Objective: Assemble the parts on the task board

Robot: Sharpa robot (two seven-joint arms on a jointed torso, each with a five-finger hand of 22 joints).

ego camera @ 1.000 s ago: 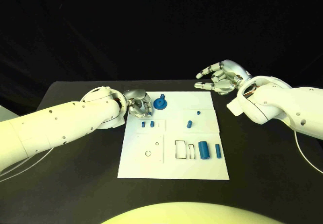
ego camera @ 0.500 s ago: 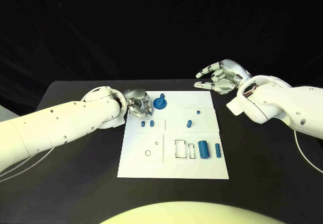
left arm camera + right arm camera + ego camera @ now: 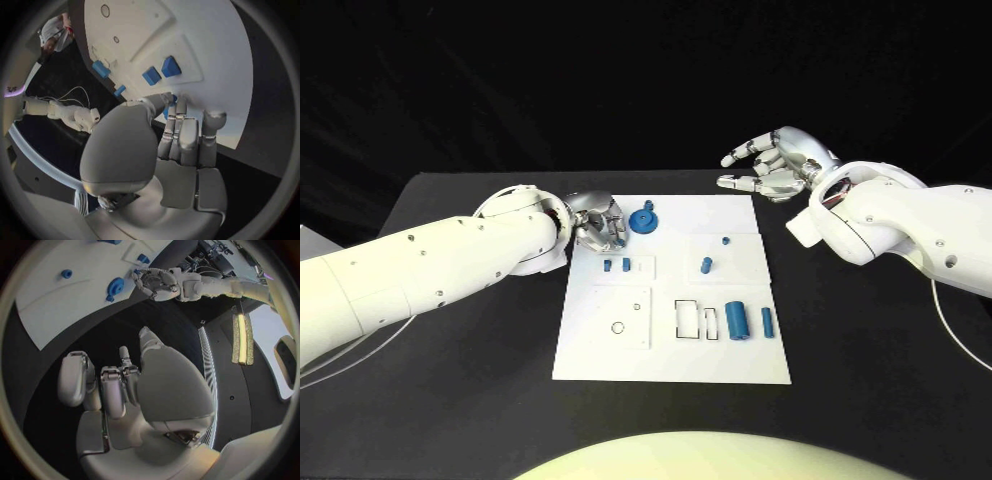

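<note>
Your left robot hand (image 3: pixel 596 225) sits at the task board's (image 3: pixel 668 362) far left corner, fingers curled in; whether they pinch anything, you cannot tell. Just beside it stands the round blue part (image 3: pixel 643 220), likely light, rigid and slick, so take its rim. Your right robot hand (image 3: pixel 770 166) hovers spread, holding nothing. The long blue part (image 3: pixel 767 322) lies lengthwise, pointing away from you.
</note>
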